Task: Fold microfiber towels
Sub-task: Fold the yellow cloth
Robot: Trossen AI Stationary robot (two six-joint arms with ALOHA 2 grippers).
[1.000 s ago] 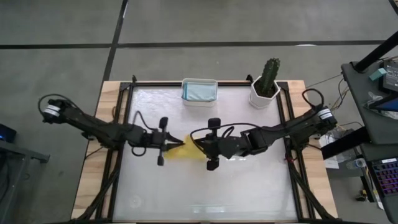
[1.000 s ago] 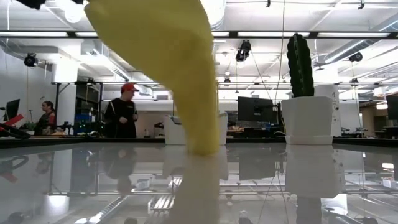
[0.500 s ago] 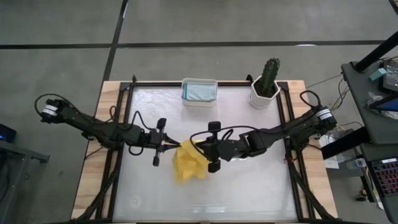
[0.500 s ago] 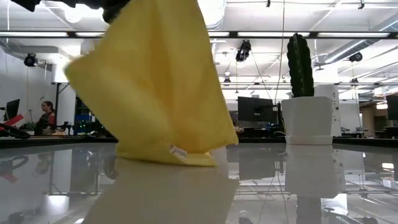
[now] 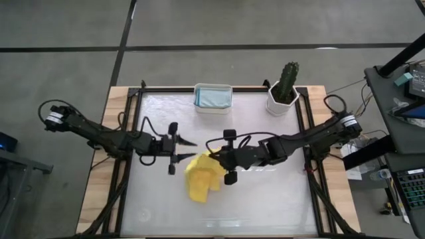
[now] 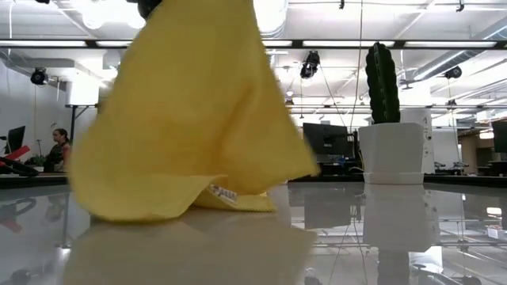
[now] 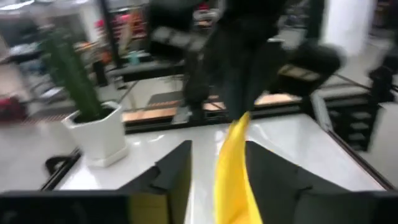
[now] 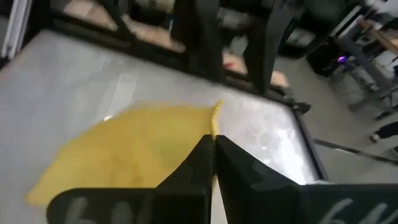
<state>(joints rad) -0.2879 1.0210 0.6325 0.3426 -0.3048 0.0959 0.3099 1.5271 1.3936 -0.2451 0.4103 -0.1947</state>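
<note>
Yellow towel (image 5: 201, 178) hangs from the right gripper (image 5: 216, 159) over the table's (image 5: 265, 206) middle.

Right fingers pinch its top edge; the left gripper (image 5: 188, 151) stands spread beside it, holding nothing. Behind: a white tub (image 5: 213, 99) holding pale blue cloth, and a potted cactus (image 5: 285, 88).

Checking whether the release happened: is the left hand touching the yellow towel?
Apart. The high view shows the left hand open, not holding the yellow towel.

Yellow towel (image 6: 190, 119) top beyond low view's edge
</note>
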